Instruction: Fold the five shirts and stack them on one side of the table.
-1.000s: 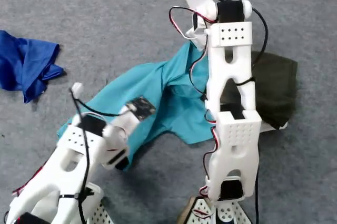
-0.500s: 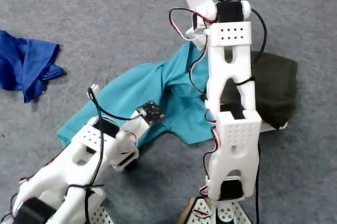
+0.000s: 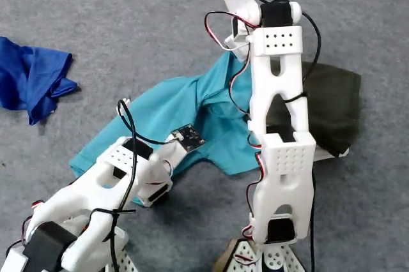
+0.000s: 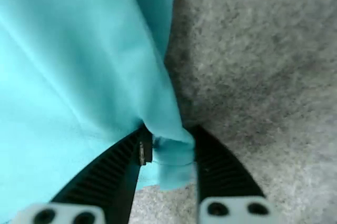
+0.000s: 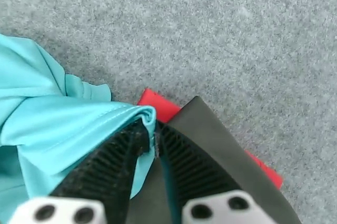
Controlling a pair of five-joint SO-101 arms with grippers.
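Though rumpled, teal shirt [image 3: 185, 109] in left end effector [image 4: 169, 133].

Wide room over table [image 3: 147, 36] at back, between blue shirt [image 3: 32, 83] and teal shirt [image 3: 185, 109]. More room at front right corner. Right arm [image 3: 281, 157] stands tall across middle, blocks way to dark shirt [image 3: 335, 106]. Left arm [image 3: 128, 157] fills front left.

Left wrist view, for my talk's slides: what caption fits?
Left gripper closing on a fold of the teal shirt, grey table beside it.
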